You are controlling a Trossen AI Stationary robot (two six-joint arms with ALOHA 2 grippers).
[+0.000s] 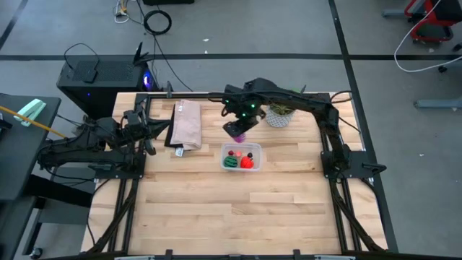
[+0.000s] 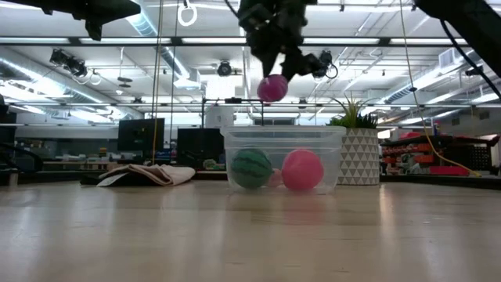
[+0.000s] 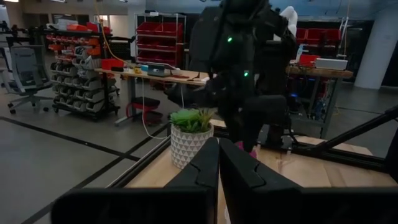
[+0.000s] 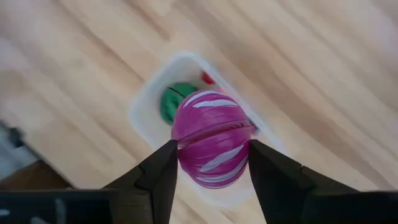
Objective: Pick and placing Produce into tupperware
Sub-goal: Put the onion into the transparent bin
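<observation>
The clear tupperware point(image 1: 240, 157) sits mid-table, holding the green striped ball point(image 2: 251, 168) and the red lumpy piece point(image 2: 302, 170). My right gripper point(image 4: 212, 163) hangs above the tub's far edge, shut on the purple-pink ball point(image 4: 212, 139), also seen as a ball point(image 2: 272, 88) high over the tub in the low view. The tub point(image 4: 186, 93) lies below it in the right wrist view. My left gripper point(image 3: 218, 163) is shut on nothing, waiting at the table's left edge, raised. My right gripper pinches the purple-pink ball between its two fingers, one finger point(image 4: 163, 168) on each side of the ball's middle point(image 4: 186, 140). The fingers come from above, pointing down. The ball is lifted clear, well above the tub.
A folded tan cloth lies left of the tub. A leafy potted plant in a white patterned pot point(image 1: 279, 115) stands at the far right, close behind my right arm. The near half of the table point(image 1: 238, 217) is bare wood.
</observation>
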